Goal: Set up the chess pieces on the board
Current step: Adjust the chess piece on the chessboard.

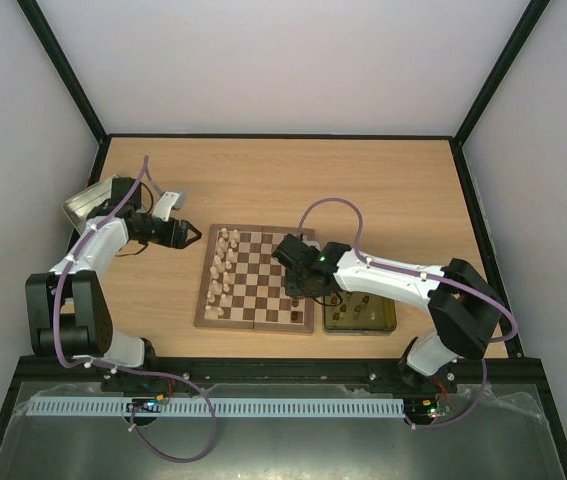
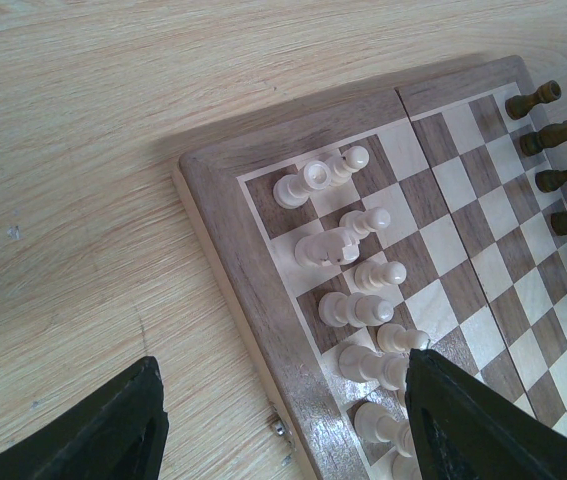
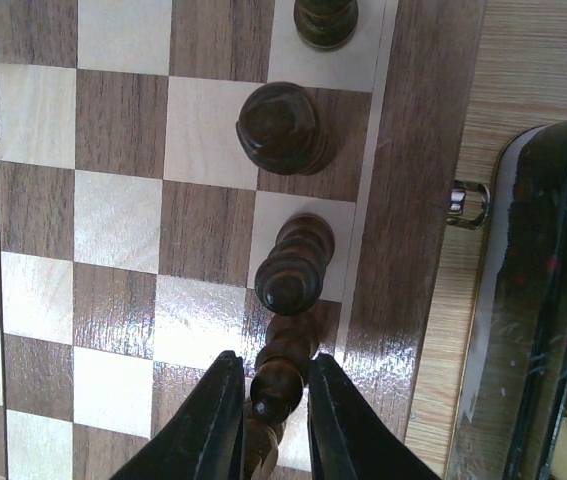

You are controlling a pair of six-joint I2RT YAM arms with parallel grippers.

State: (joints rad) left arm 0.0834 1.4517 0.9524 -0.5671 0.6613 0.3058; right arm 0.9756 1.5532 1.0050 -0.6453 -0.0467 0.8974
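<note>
Board [image 1: 258,275] mid-counter [image 1: 363,190]. Left pieces [image 1: 220,272] in two files along board's left edge. Right pieces [image 3: 281,128] in file along board's right edge. Tin [image 1: 388,322] just right of board, spare pieces [image 1: 358,308] inside. Second tin [image 1: 83,203] far left, behind left arm. Left claw [image 1: 196,237] over counter, just left of board. Right claw [image 3: 273,358] over board's right edge, one piece [image 3: 275,390] between its fingers.

You can read no text, label, brand or number in these views, neither on the board [image 1: 263,276] nor on the chess pieces [image 2: 351,308].
</note>
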